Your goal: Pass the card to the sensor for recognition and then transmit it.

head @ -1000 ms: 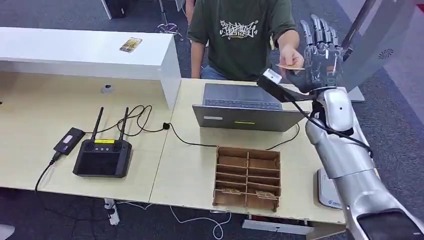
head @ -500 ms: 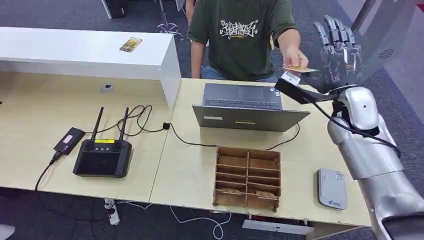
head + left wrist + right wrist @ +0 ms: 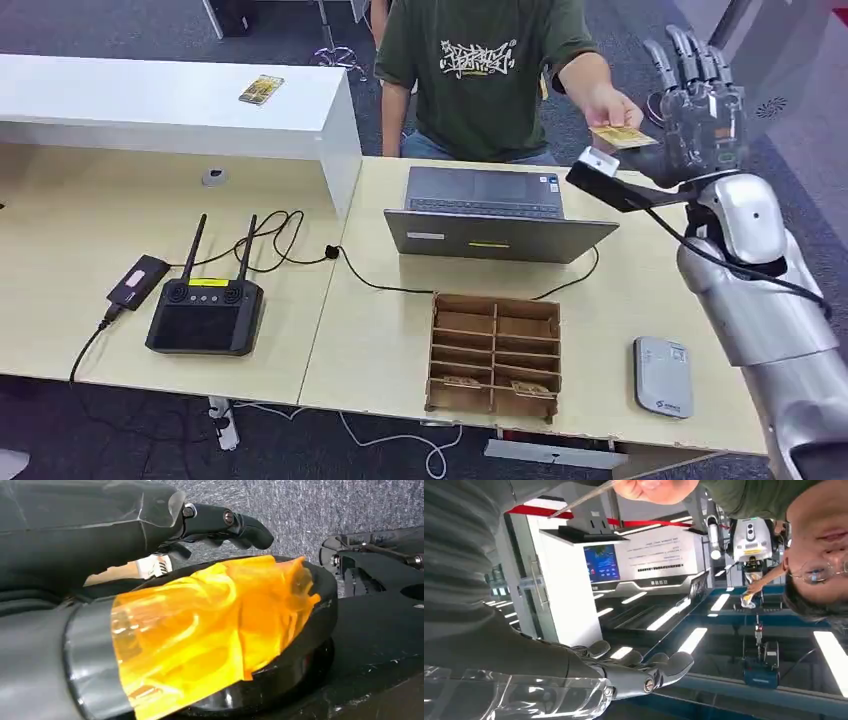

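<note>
One thin yellow card [image 3: 622,137] sits in the person's hand [image 3: 612,108], just beside my raised right hand [image 3: 695,105] at its nine o'clock; my fingers are spread, holding nothing. My left hand [image 3: 220,522] is open, holding nothing.

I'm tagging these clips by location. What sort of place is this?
Likely an office or lab reception-style desk: a laptop and a remote controller sit on a pale wooden table, a person stands behind it, and the floor is grey carpet.
</note>
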Available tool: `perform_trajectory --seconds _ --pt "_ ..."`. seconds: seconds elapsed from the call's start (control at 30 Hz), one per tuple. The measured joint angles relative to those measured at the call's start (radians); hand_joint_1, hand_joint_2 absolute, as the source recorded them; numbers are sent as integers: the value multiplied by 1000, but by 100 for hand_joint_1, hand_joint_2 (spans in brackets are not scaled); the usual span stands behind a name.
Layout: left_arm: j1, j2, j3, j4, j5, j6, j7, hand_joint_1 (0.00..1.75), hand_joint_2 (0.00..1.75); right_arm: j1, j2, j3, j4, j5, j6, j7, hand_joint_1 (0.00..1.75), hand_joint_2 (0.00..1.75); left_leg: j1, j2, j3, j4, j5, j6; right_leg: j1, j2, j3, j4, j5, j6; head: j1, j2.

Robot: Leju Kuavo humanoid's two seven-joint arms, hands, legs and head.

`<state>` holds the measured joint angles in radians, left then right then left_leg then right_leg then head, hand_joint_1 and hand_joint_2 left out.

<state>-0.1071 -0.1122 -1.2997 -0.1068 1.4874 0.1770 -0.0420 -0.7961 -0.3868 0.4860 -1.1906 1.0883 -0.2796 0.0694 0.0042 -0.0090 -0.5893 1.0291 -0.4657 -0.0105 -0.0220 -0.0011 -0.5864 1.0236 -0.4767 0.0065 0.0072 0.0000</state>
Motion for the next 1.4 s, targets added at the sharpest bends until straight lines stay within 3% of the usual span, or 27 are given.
perform_trajectory --seconds 0.03,0.07,1.1,1.2,1.33,1.4 --pt "0 0 0 0 0 0 -1 0 0 0 0 2 0 -1 0 0 138 175 0 0 0 0 0 0 0 0 0 0 0 0 0 0" --pt "0 0 0 0 0 0 -3 0 0 0 0 3 0 -2 -1 0 171 175 0 0 0 0 0 0 0 0 0 0 0 0 0 0" --pt "0 1 0 0 2 0 -3 0 0 0 0 35 3 -16 -1 0 175 175 0 0 0 0 0 0 0 0 0 0 0 0 0 0" --pt "0 0 0 0 3 0 -3 0 0 1 10 26 3 -158 60 -23 175 175 0 0 0 0 0 0 0 0 0 0 0 0 0 0" --pt "2 0 2 0 5 -1 -12 0 0 2 62 -36 13 -571 261 -38 175 175 0 0 0 0 0 0 0 0 0 0 0 0 0 0" --pt "3 1 3 0 6 -2 -13 0 0 -2 87 -68 32 -724 313 -38 175 175 0 0 0 0 0 0 0 0 0 0 0 0 0 0"
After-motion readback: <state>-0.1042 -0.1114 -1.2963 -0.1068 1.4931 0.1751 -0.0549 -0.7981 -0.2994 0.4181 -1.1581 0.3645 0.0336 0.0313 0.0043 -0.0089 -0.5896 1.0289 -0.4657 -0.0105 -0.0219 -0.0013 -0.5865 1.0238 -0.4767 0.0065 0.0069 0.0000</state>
